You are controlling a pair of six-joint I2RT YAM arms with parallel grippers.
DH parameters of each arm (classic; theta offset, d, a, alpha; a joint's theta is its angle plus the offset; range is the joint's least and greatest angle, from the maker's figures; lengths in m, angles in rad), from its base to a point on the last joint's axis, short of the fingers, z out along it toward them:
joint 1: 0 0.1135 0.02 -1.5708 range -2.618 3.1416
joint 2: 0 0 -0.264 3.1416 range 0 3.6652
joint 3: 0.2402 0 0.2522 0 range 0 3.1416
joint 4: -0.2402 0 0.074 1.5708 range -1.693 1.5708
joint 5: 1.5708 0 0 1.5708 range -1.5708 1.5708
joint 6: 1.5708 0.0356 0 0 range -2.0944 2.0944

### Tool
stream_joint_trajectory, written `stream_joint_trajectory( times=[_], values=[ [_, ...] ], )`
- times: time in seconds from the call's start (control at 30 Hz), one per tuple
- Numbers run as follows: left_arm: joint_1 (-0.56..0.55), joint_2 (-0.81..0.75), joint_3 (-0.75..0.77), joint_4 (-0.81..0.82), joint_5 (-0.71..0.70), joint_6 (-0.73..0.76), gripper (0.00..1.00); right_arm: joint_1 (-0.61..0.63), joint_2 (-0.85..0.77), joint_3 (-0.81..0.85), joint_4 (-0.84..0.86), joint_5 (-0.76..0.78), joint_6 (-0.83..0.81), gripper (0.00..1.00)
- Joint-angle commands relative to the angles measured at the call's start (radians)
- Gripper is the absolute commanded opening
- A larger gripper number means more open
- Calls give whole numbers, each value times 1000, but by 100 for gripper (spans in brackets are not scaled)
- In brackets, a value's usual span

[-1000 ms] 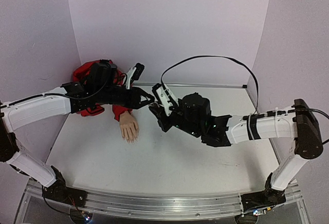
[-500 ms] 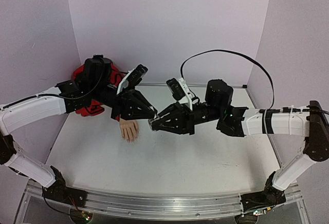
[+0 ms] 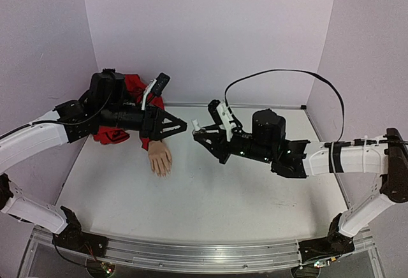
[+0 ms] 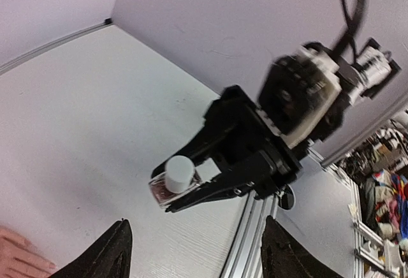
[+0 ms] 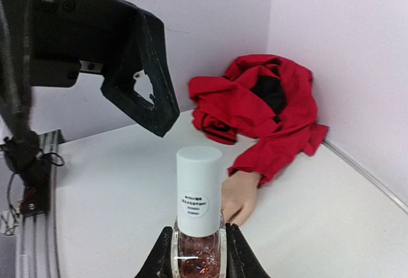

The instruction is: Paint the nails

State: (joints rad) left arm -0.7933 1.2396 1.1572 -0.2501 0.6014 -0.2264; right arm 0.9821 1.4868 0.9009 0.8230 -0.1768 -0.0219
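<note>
The hand (image 3: 159,158) lies flat on the desk (image 3: 223,192), its nails (image 3: 163,171) pointing towards the near edge. The left gripper (image 3: 181,125) hovers with its jaws spread, facing the right gripper (image 3: 200,134), which pinches a bottle (image 5: 199,195).

Red sleeve (image 5: 261,102), white-capped bottle (image 5: 199,217), black right gripper (image 3: 197,130)

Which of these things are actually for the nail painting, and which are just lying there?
For the job:
mannequin hand; its nails are too small to see
polish bottle, held in the right fingers
left fingers, open, facing the bottle's cap

Just there:
red sleeve, bunched behind the hand
black cable, arching in mid-air
</note>
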Motion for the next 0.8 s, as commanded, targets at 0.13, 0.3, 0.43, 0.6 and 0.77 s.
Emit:
stream_joint_trajectory(
  times=[0.13, 0.3, 0.43, 0.6, 0.77],
  values=[
    [-1, 37, 42, 29, -250, -173, 64, 107, 96, 104, 74, 450, -127, 0],
    [-15, 73, 55, 46, -275, -180, 62, 140, 132, 137, 87, 519, -135, 0],
    [-29, 87, 47, 73, -288, -194, 59, 155, 149, 149, 93, 541, -140, 0],
    [-36, 114, 60, 87, -281, -200, 43, 167, 164, 161, 97, 545, -158, 0],
    [-43, 132, 68, 93, -278, -198, 35, 175, 164, 164, 94, 546, -165, 0]
  ],
)
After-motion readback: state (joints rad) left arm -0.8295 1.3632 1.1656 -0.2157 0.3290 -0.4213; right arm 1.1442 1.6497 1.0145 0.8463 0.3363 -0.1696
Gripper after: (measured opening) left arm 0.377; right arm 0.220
